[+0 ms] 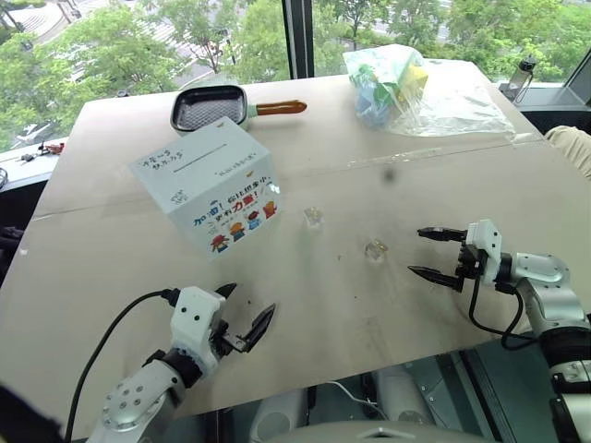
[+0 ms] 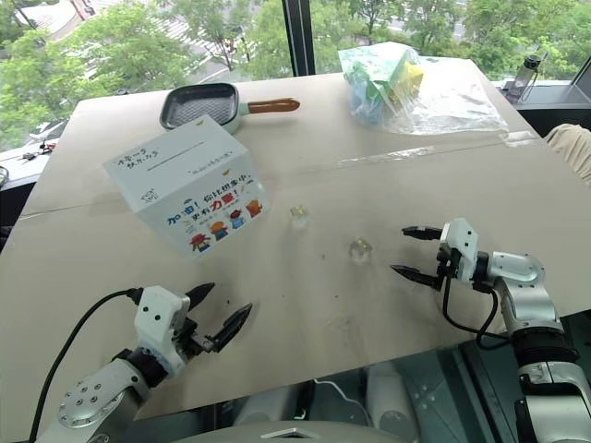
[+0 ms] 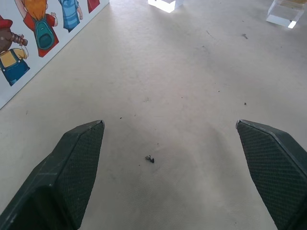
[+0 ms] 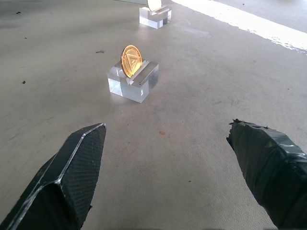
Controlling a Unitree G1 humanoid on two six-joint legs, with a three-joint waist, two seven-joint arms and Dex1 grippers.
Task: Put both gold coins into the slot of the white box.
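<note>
White box (image 2: pixel 189 191) on table (image 2: pixel 388 185), slot (image 2: pixel 175 155) on top. Both grippers spread wide: left (image 2: pixel 218 317) near edge, right (image 2: pixel 412 251) beside clear stand (image 2: pixel 359 248).

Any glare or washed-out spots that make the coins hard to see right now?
Right wrist view: the nearer gold coin stands sharp and well lit in its clear stand; the farther coin is cropped, with a blown-out sunlit strip beside it. Left eye view: both stands look like pale glints, coins barely discernible. Left wrist view: the stands glare white.

Bare table (image 1: pixel 369 314) lies between right gripper (image 1: pixel 436 255) and nearest coin stand (image 1: pixel 375 250).
</note>
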